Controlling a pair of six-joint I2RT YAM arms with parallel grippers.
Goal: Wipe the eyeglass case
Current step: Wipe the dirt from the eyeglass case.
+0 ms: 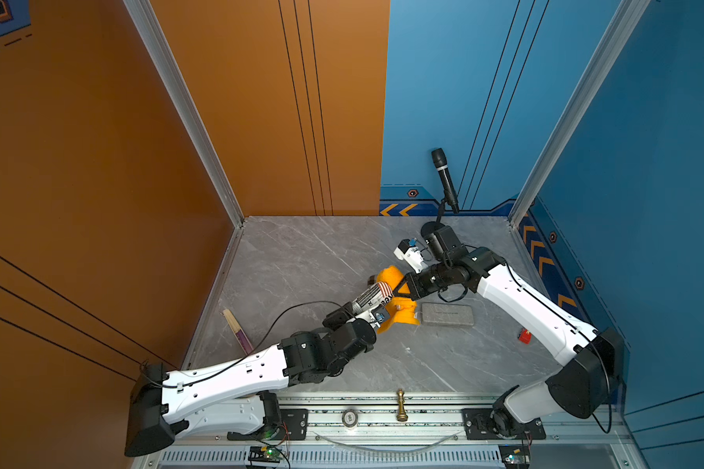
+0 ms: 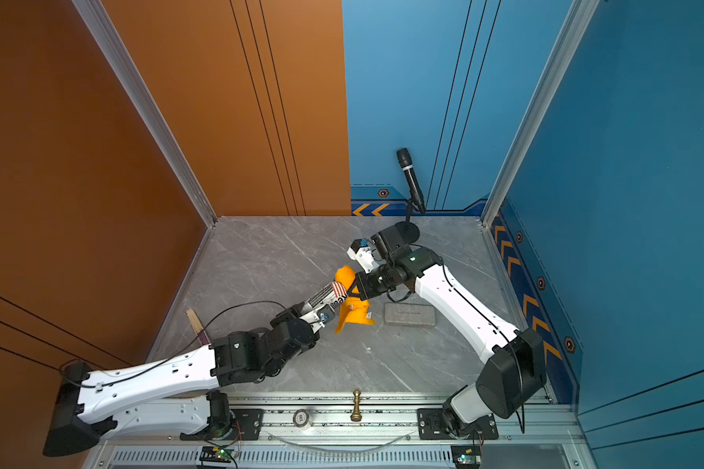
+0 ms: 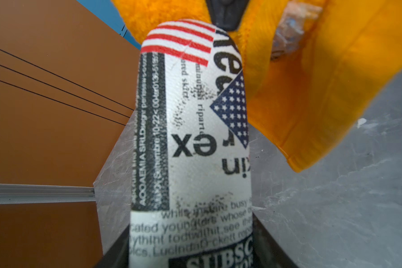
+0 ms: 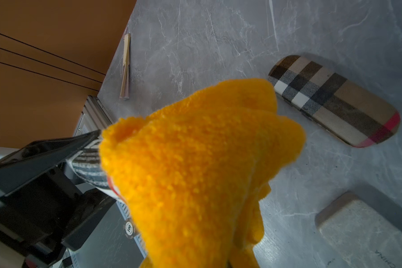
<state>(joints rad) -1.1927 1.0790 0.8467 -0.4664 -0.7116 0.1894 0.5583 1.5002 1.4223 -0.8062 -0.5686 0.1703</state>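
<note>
Newsprint eyeglass case in left gripper; orange cloth over its tip

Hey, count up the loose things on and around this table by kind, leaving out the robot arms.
Eyeglass cases: 2 (newspaper-print case, plaid case)
Orange cloth: 1
Grey block: 1
Microphone: 1
Chess piece: 1
Poker chip: 1
Wooden stick bundle: 1
Small red item: 1
Total: 9

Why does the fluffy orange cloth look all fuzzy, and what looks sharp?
Right wrist view: the orange cloth sits too close, so it is soft; the plaid case behind is sharper. Left wrist view: the newspaper-print case shows clear letters.
</note>
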